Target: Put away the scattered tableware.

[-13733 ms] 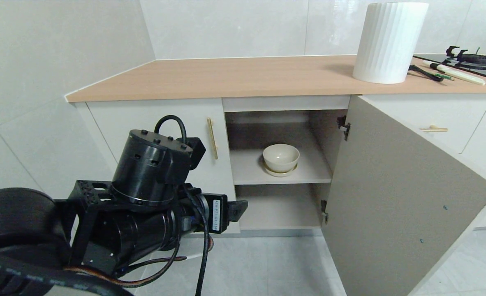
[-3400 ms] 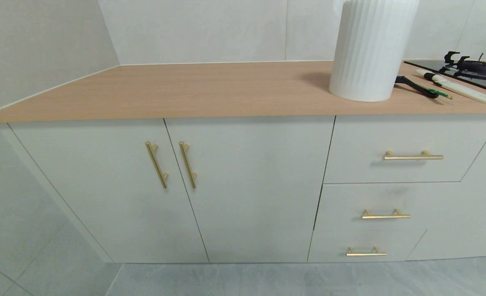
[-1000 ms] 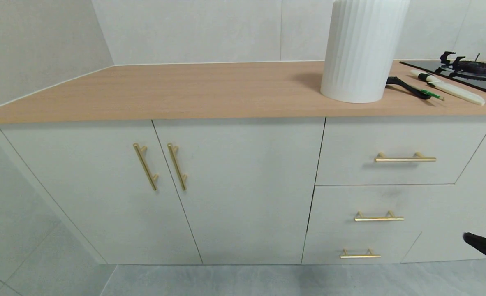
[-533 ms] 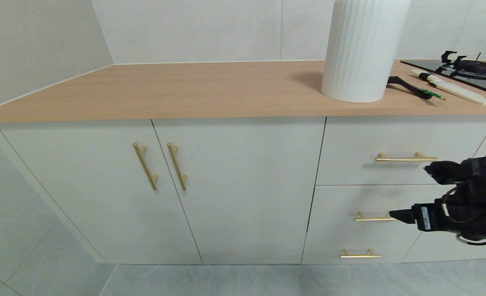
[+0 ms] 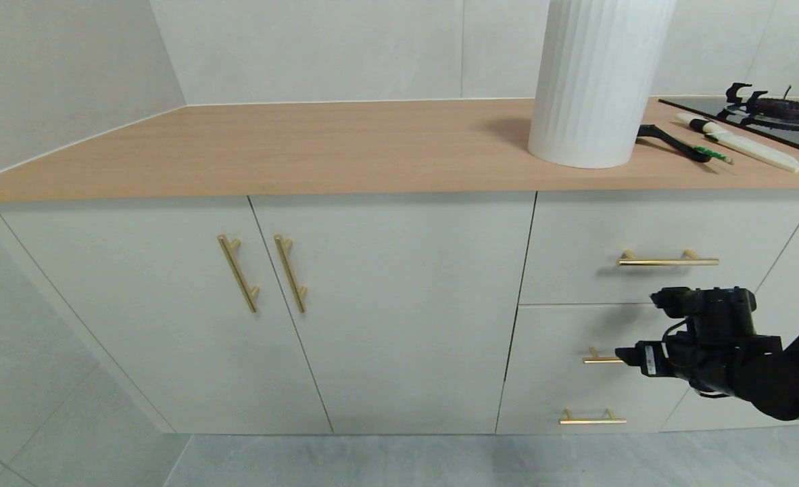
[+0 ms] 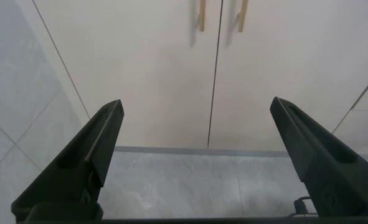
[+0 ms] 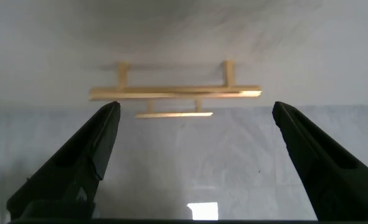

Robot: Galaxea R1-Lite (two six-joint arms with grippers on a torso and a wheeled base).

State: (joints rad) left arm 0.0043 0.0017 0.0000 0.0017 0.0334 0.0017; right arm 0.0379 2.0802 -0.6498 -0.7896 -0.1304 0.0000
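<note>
The right hand [image 7: 193, 118], spread wide and empty, faces the middle drawer's handle [image 5: 601, 359], likely to pull it open for the utensils [image 5: 673, 143]. These, one black-handled, one long and cream, lie at the worktop's [image 5: 305, 149] right end, beside the canister [image 5: 599, 81]. The left hand [image 6: 196, 107], equally wide and empty, hangs low before the doors [image 5: 386, 304]

- The right arm [image 5: 771, 389] is seen as a matte black, jointed chain of chunky housings.
- A boxy black module [image 5: 714, 308] is mounted on top of its wrist, and thin black cables [image 5: 672, 329] are looped beside it.
- A small white label [image 5: 651, 363] with dark print is fixed behind the right hand [image 5: 624, 353].
- The left hand [image 6: 195, 106] is formed by two dark grey, wedge-shaped fingers [image 6: 84, 162] with flat, bevelled faces.
</note>
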